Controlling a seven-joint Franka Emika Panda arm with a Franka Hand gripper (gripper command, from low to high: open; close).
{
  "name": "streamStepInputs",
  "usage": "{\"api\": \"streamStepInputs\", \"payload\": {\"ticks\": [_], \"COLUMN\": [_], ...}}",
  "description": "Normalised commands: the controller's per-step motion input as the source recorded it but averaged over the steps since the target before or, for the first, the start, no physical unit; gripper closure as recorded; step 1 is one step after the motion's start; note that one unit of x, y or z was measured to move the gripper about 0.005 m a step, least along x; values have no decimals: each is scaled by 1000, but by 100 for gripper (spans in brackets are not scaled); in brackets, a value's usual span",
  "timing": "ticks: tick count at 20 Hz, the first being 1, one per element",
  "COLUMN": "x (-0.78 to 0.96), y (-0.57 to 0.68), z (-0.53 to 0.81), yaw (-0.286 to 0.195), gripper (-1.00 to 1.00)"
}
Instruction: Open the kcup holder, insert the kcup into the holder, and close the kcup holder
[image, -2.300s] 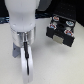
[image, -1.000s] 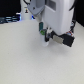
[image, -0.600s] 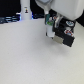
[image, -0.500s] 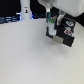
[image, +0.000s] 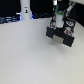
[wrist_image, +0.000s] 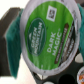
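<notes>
Since half a second ago the arm has shifted little; its gripper (image: 59, 21) hangs over the black boxy kcup holder (image: 62, 35) at the exterior view's upper right. Only the wrist view shows the small white kcup (wrist_image: 47, 37), green foil top filling the picture, pinched between the fingers. The arm's white base (image: 25, 9) stands well apart.

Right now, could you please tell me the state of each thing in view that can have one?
kcup holder: drawer looks pulled out, pod slots showing.
kcup: held up close to the wrist camera, green foil top facing it, not yet in a slot.
gripper: over the holder, fingers closed on the kcup.
white robot arm base: upright on the far side of the table.
</notes>
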Motion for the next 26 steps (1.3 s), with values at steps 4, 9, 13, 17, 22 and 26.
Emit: {"api": "streamStepInputs", "payload": {"ticks": [4, 9, 13, 17, 22, 26], "x": [-360, -433, -472, -461, -248, -114], "y": [447, 418, 336, 168, 5, -38], "z": [-11, -42, -138, -230, -276, -260], "yaw": [96, 92, 117, 115, 64, 23], "gripper": [100, 100, 100, 100, 100, 100]}}
